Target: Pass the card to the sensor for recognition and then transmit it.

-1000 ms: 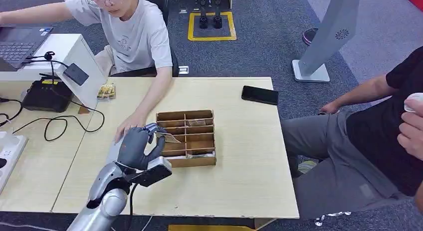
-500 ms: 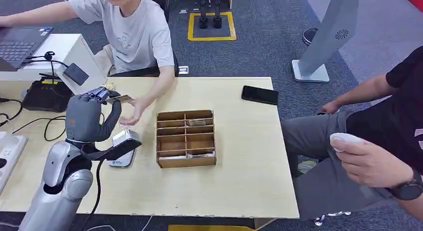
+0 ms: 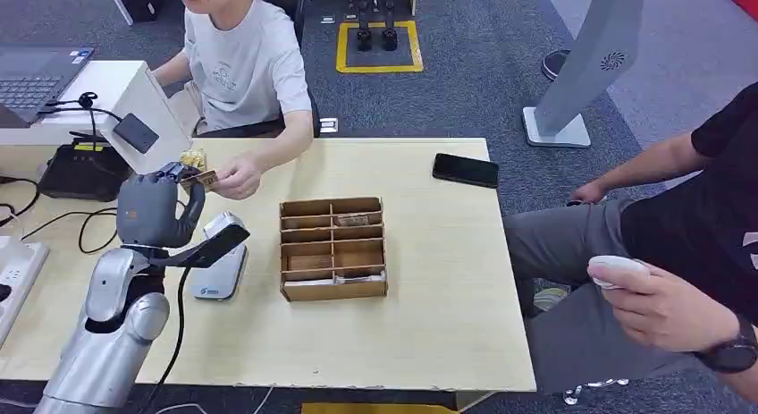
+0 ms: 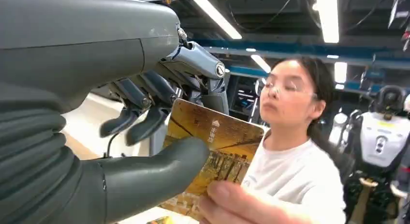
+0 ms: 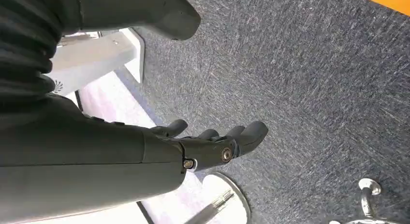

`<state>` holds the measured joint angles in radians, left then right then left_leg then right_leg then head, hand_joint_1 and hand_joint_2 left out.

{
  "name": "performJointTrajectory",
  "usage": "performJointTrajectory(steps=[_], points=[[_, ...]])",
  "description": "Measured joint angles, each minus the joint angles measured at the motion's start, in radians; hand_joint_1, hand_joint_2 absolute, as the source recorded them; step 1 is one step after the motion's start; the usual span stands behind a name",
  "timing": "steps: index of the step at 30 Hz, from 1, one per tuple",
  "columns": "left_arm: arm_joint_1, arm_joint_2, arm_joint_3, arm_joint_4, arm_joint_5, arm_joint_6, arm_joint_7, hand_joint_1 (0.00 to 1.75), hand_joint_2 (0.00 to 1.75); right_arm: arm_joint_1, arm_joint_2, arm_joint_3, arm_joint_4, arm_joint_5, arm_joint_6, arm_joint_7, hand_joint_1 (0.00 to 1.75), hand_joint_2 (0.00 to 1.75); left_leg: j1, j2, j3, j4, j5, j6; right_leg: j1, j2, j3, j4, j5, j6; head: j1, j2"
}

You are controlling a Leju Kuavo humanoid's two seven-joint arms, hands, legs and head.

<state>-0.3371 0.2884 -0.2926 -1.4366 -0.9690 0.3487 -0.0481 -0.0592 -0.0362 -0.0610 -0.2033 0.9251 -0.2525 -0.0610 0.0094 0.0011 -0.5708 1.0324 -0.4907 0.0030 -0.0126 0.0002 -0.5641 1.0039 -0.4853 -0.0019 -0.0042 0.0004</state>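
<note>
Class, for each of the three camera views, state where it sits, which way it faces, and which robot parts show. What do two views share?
Head view: high on the body, facing down at the pale wooden table; left hand shows.
Left wrist view: behind the left hand, facing the seated person.
Right wrist view: behind the hanging right hand, facing grey carpet.
Shared: head and left wrist views both show the golden picture card.

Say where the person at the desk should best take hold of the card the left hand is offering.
By the free corner and edge that stick out past the left hand, coming from the side away from the robot. The card is pinched between thumb and fingers at its other end, so only that end is bare; the person's hand already touches it there.
</note>
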Motion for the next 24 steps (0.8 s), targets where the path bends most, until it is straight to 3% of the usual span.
performJointTrajectory(steps=[8, 16, 20, 24], points=[[0.002, -0.011, 0.02, 0.041, -0.026, 0.048, 0.018, 0.0, 1.75, -0.004, 0.0, -0.006, 0.0, 0.003, -0.003, -0.004, 0.0, 1.75, 0.0, 0.0, 0.0, 0.0, 0.0, 0.0, 0.0, 0.0, 0.0, 0.0, 0.0, 0.0, 0.0, 0.0], [0.089, 0.002, 0.126, 0.047, -0.017, 0.192, 0.029, 0.0, 1.75, 0.007, 0.0, -0.025, 0.0, -0.005, -0.016, 0.0, 0.0, 1.75, 0.001, 0.0, 0.0, -0.001, 0.0, 0.0, 0.0, 0.001, 0.0, 0.0, -0.001, -0.001, 0.0, 0.0], [0.199, 0.002, 0.239, 0.0, 0.057, 0.289, -0.029, 0.0, 1.75, 0.022, 0.0, -0.038, 0.002, -0.019, -0.031, -0.009, 0.0, 1.75, 0.001, 0.002, 0.0, -0.001, -0.001, -0.001, 0.0, 0.002, -0.001, 0.0, -0.002, -0.001, 0.0, 0.0], [0.367, -0.033, 0.41, -0.111, 0.146, 0.343, -0.165, 0.0, 1.75, 0.045, 0.001, -0.062, 0.008, -0.036, -0.052, -0.028, 0.0, 1.75, 0.0, 0.004, 0.0, -0.001, -0.004, -0.002, 0.0, 0.004, -0.001, 0.0, -0.003, -0.001, 0.0, 0.0]])
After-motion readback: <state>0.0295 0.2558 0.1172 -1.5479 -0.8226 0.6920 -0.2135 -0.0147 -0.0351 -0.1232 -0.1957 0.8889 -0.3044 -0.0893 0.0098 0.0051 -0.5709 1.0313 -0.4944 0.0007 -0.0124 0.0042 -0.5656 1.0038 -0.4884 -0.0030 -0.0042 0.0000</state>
